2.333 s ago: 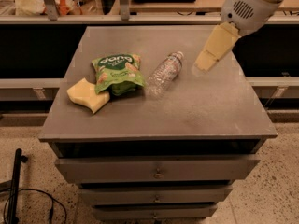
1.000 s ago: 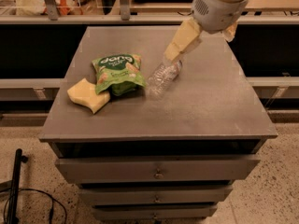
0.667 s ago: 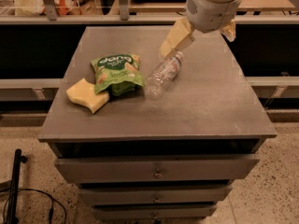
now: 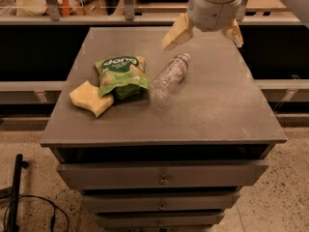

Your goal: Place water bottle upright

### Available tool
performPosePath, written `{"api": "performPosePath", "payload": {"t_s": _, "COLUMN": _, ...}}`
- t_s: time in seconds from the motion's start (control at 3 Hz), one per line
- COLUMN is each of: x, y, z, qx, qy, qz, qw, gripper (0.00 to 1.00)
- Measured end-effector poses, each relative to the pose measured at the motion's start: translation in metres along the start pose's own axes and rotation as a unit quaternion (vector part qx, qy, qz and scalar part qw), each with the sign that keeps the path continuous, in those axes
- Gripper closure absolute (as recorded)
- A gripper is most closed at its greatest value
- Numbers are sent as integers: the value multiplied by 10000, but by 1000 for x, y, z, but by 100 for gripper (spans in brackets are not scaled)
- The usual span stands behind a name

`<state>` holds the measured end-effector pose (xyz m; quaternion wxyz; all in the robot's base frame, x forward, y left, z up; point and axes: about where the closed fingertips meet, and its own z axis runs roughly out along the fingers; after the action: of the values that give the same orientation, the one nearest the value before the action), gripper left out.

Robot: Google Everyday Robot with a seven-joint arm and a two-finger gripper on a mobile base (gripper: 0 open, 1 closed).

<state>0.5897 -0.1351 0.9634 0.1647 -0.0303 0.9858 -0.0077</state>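
On the grey cabinet top [image 4: 219, 98] there are three things: one water bottle [image 4: 170, 75], one green snack bag [image 4: 121, 74] and one yellow sponge [image 4: 91, 97]. Under the top, three drawer fronts [image 4: 164, 175] are visible.

There is one gripper [image 4: 203, 42], and it hangs above the back part of the cabinet top. Its two pale fingers [image 4: 176, 33] are spread wide apart, one to each side of the white wrist. Nothing is between them, and they touch no object.

The water bottle lies on its side on the top, below the gripper and a little in front of it, nearer to the finger that is at the left in the camera view. The white cap points toward the gripper and the bottom end points away from it, toward the front of the cabinet. The bottle and the fingers are apart.

The snack bag lies flat further out on the same side, just beside the bottle, and the sponge is beyond the bag, touching its lower edge, the furthest thing from the gripper
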Motion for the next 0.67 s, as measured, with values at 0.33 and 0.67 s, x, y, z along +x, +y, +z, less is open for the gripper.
{"api": "performPosePath", "payload": {"t_s": 0.33, "x": -21, "y": 15, "z": 23, "qx": 109, "qy": 15, "qz": 404, "qw": 9991, "gripper": 0}}
{"api": "performPosePath", "payload": {"t_s": 0.67, "x": -36, "y": 26, "z": 53, "qx": 258, "qy": 173, "qz": 759, "qw": 9966, "gripper": 0}}
